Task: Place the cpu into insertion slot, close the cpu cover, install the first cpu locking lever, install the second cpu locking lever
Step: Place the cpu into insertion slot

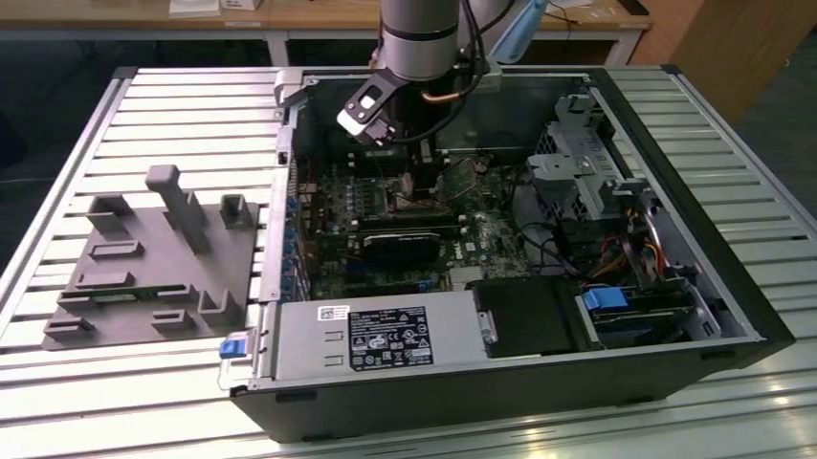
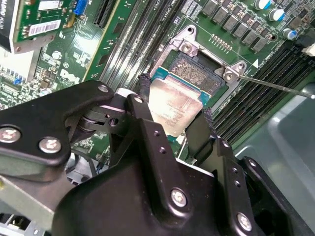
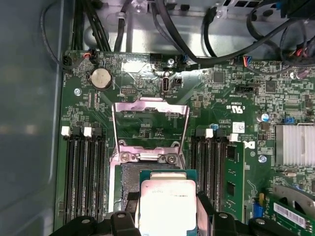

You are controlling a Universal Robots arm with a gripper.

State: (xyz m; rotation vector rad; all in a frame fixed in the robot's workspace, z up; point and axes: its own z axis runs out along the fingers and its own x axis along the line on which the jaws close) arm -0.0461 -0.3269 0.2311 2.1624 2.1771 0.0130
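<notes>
My gripper [image 2: 175, 112] is shut on the cpu [image 2: 172, 105], a flat square chip with a silver-tan top, its two black fingers [image 2: 143, 101] on opposite edges. The cpu hangs tilted just over the insertion slot [image 2: 197, 73], whose dark pin field shows beyond the chip. In the first wrist view the cpu [image 3: 167, 201] covers part of the insertion slot [image 3: 129, 179], and the cpu cover [image 3: 150, 102] stands swung open behind it. A thin metal locking lever [image 2: 275, 84] sticks out beside the socket. In the exterior view the gripper [image 1: 406, 177] reaches down into the open computer case.
Memory slots [image 3: 81, 177] flank the socket on both sides. Black cables [image 3: 206, 29] run along the case wall. The power supply [image 1: 383, 335] and drive cage [image 1: 587, 172] crowd the case [image 1: 715, 287]. A grey parts fixture [image 1: 153, 258] sits on the exterior view's left.
</notes>
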